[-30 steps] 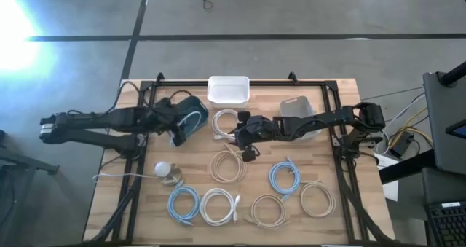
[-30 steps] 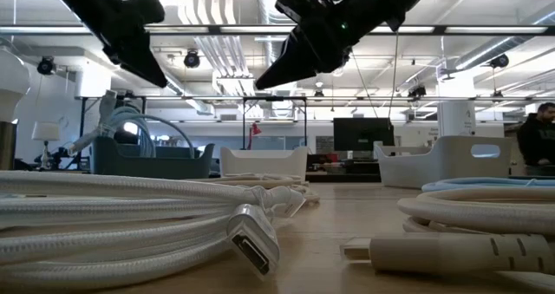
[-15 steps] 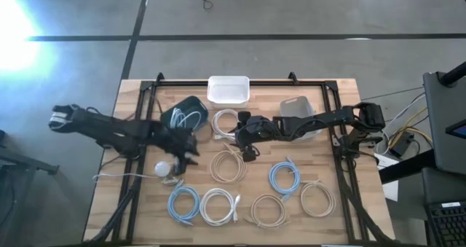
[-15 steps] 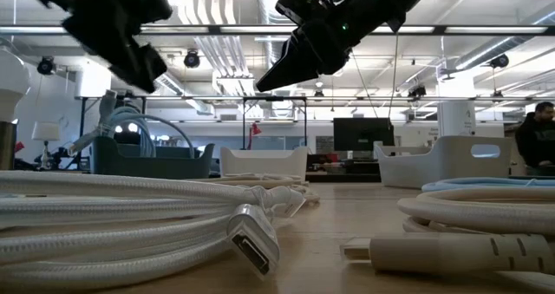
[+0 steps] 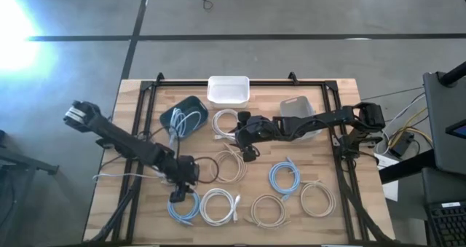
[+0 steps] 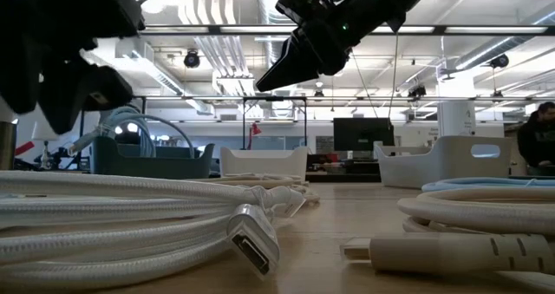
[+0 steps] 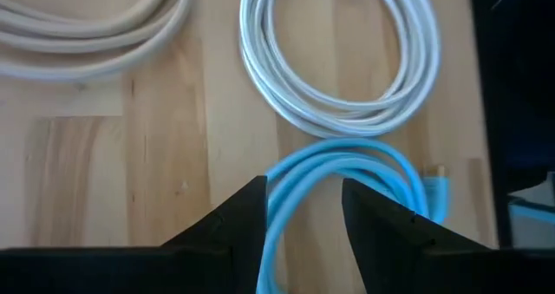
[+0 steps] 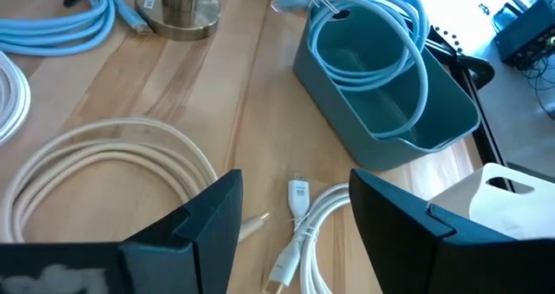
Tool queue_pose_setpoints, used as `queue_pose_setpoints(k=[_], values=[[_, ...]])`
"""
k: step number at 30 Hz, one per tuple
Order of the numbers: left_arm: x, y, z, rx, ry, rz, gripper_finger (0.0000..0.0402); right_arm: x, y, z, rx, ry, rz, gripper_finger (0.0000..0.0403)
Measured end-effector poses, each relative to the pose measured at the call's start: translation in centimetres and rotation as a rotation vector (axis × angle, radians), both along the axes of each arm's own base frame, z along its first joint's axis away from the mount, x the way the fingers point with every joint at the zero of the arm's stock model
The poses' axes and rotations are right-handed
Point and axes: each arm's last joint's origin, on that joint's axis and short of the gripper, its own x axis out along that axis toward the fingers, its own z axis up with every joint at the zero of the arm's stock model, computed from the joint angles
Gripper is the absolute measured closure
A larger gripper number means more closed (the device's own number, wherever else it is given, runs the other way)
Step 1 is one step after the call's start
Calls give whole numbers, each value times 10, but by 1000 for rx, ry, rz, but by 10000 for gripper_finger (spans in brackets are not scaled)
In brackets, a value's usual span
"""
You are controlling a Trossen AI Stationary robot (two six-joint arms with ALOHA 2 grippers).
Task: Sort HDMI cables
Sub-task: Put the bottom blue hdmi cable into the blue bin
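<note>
The left gripper (image 5: 178, 197) hangs low over the near left part of the wooden counter (image 5: 342, 218), its fingers (image 7: 230, 225) spread to either side of the rim of a light blue HDMI cable coil (image 5: 183, 205), with the strands running between them and not yet pinched. Just right of that coil lies a white coil (image 5: 219, 206), then a beige coil (image 5: 269, 210) and another beige coil (image 5: 317, 199) along the near edge. A second light blue coil (image 5: 285, 177) sits a little farther back on the right, and a beige coil (image 5: 228, 166) lies near the middle of the counter. The right gripper (image 5: 235, 134) hovers above the middle of the counter with its fingers (image 8: 204, 216) spread and empty, just beside a white coil (image 5: 226, 121) on the far side. A teal bin (image 5: 175, 116) at the far left holds one light blue coil (image 8: 373, 42). A white bin (image 5: 228, 89) stands at the far edge, and a grey bin (image 5: 297, 107) lies under the right arm.
</note>
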Motion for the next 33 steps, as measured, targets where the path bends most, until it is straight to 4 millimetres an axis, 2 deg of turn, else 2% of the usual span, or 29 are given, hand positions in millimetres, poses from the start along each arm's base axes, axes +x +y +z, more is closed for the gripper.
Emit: queue_pose_setpoints(k=[9,18,26,33], values=[[13,-8,-18,146,44,-20,248,-1,0,-1,2,17,-1,193],[12,-11,-22,105,137,-66,248,-2,0,-2,-1,29,0,193],[14,-16,-42,114,223,-91,248,-2,0,-2,2,28,-2,193],[15,-22,-51,118,246,-114,248,-2,0,-2,2,28,-1,193]])
